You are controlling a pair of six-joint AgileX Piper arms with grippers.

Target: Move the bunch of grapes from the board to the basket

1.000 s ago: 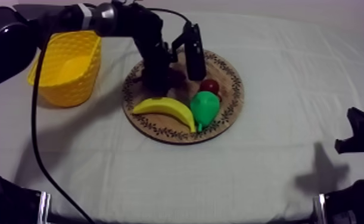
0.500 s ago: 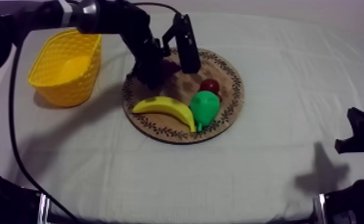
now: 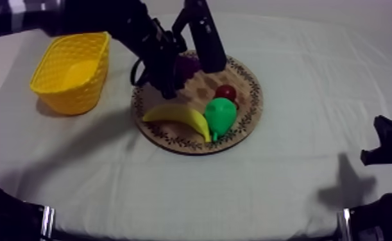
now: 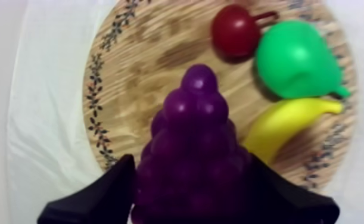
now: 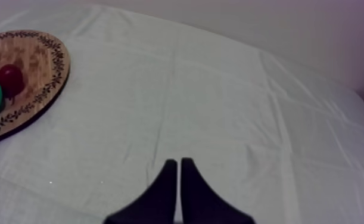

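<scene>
Your top view looks down on the table (image 3: 288, 186) at a slant from well above, far enough off to take in the yellow basket (image 3: 70, 70) and the whole wooden board (image 3: 246, 122). Your left wrist view hangs close over that board, facing almost straight down. The bunch of grapes (image 4: 196, 149) in the left gripper (image 4: 191, 174) sits right under its lens. Your right wrist view sits low over the table, well apart from the board, looking across past the right gripper (image 5: 179, 162) toward the board's rim. All three views share one patch: the side of the board with the small red fruit (image 3: 224, 91) and the pear (image 3: 219, 115).
</scene>
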